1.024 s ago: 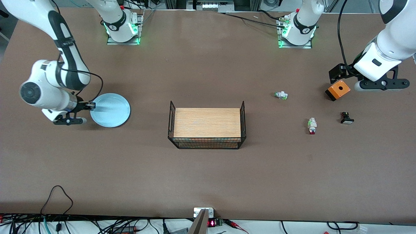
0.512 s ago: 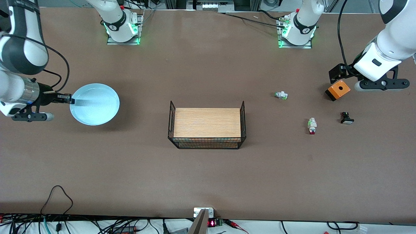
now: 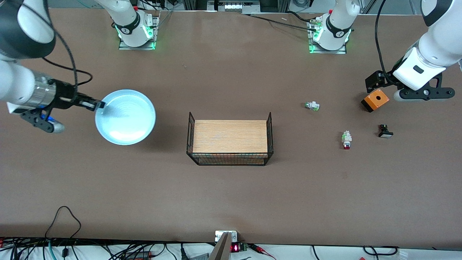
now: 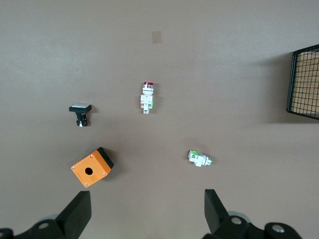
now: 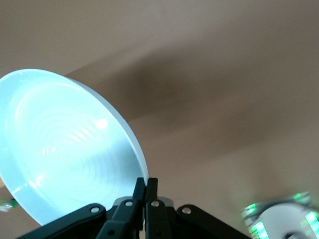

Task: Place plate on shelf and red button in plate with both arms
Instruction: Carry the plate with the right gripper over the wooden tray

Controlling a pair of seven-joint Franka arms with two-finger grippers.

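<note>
The plate (image 3: 125,116) is clamped by its rim in the right gripper (image 3: 98,105) and carried clear of the surface, permitting transfer. The left gripper (image 4: 147,211) waits, spread apart, over the orange box (image 3: 375,100); the red button (image 3: 346,140) lies nearer the camera.

Wire basket (image 4: 305,82) cut off by left wrist view edge.

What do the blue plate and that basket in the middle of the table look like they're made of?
The plate, held at its rim by the right claw, looks like glazed ceramic or hard glossy plastic: bright highlights and faint rings show on its surface. I cannot tell which. The basket has thin black wire mesh walls, likely coated metal, and a pale board with wood grain inside it, which could be real wood or a laminate.
</note>
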